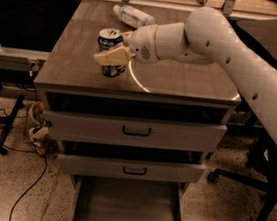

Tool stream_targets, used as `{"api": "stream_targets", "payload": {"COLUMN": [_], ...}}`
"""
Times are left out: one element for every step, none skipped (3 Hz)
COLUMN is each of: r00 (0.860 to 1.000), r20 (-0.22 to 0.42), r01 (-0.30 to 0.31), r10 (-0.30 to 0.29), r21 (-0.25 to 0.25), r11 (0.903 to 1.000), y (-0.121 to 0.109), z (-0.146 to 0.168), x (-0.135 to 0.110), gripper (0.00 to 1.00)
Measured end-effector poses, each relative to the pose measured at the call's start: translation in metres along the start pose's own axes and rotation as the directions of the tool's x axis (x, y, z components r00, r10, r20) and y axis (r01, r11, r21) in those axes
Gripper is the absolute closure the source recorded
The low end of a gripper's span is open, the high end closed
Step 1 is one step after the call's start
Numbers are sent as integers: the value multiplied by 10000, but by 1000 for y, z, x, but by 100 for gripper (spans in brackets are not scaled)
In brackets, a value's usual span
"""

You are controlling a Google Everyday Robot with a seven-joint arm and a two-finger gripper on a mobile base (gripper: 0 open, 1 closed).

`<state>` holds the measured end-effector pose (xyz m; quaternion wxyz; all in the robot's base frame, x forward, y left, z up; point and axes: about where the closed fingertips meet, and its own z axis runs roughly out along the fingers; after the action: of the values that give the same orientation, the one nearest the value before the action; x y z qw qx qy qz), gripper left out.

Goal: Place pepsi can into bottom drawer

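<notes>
The pepsi can [110, 48] is a dark-blue can with a silver top, held upright above the cabinet top [182, 82], near its front left part. My gripper [113, 54] is shut on the can, with one pale finger [111, 57] across its front. The white arm reaches in from the right. The bottom drawer [129, 207] is pulled out below the cabinet; its flat floor is bare.
A clear plastic bottle [132, 16] lies on its side at the back of the cabinet top. Two upper drawers with black handles [136, 131] stand slightly out. A black chair base [246, 216] is at the right; cables and a small wire basket [36, 120] at the left.
</notes>
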<state>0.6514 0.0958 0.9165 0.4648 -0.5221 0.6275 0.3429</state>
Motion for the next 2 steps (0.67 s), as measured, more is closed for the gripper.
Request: {"api": "stream_targets", "payload": {"r00": [9992, 9979], "r20": [355, 522], "r01": [179, 389], "r10": [-173, -391], "r21": [-168, 38], "r11": [9997, 9992], "y": [43, 96], "z": [-17, -50], "x": [-12, -18], "gripper": [100, 100]}}
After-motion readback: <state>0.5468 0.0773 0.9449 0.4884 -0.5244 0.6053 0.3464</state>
